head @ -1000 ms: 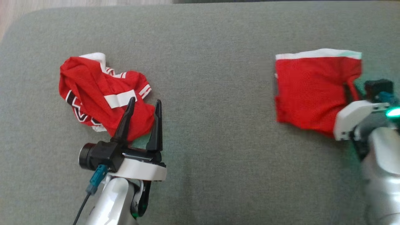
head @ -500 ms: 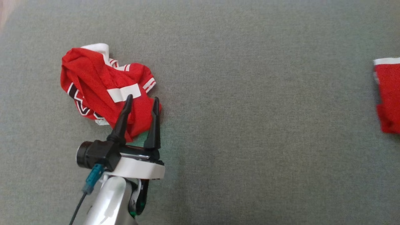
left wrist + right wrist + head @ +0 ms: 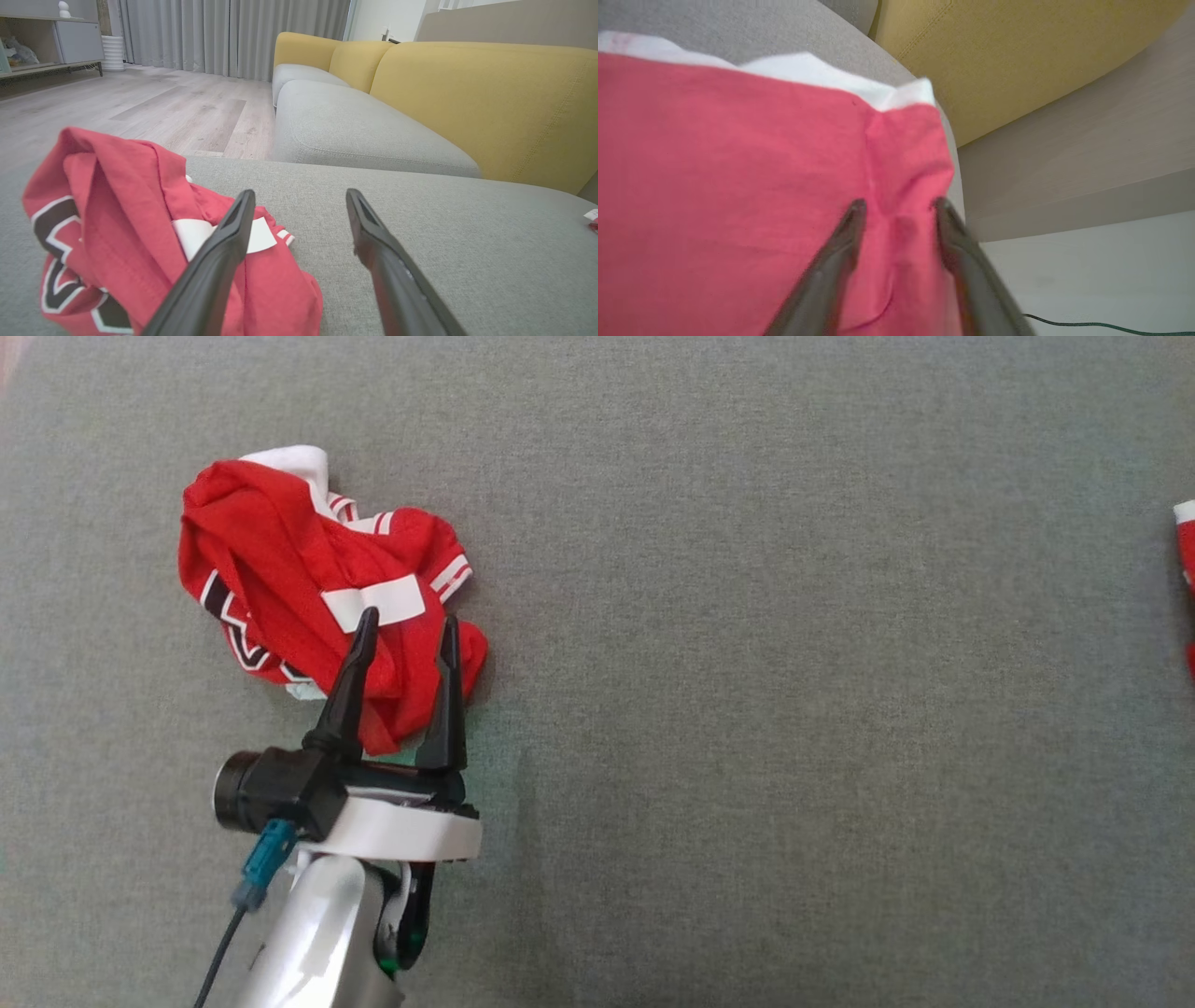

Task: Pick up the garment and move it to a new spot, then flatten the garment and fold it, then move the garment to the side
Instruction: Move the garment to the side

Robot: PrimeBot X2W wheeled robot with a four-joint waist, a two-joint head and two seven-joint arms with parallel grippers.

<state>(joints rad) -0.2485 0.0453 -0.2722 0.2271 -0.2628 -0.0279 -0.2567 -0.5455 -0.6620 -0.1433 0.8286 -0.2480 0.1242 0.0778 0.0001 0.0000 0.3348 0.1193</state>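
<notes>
My left gripper sits at about 7 o'clock in the head view, its two dark fingers spread wide and pointing toward 12 with nothing between them. Both tips lie over the near edge of the crumpled red jersey with white and black trim, which is heaped at about 10 o'clock on the grey fabric cushion. A white patch on the jersey lies just off my left fingertip, toward 12. In my left wrist view the left gripper shows the same wide gap. The jersey is bunched at 8 o'clock, partly behind the left finger, and bare cushion shows past the right one. Beyond, toward 1 o'clock, is a mustard-yellow sofa back, and toward 11 a pale wooden floor. At 3 o'clock in the head view, a sliver of a flat red cloth with a white band is cut off by the frame edge, well apart from the jersey. In my right wrist view, my right gripper has its fingers apart over that cloth, near its right edge. The view is blurred, so I cannot tell whether the tips touch the fabric.
</notes>
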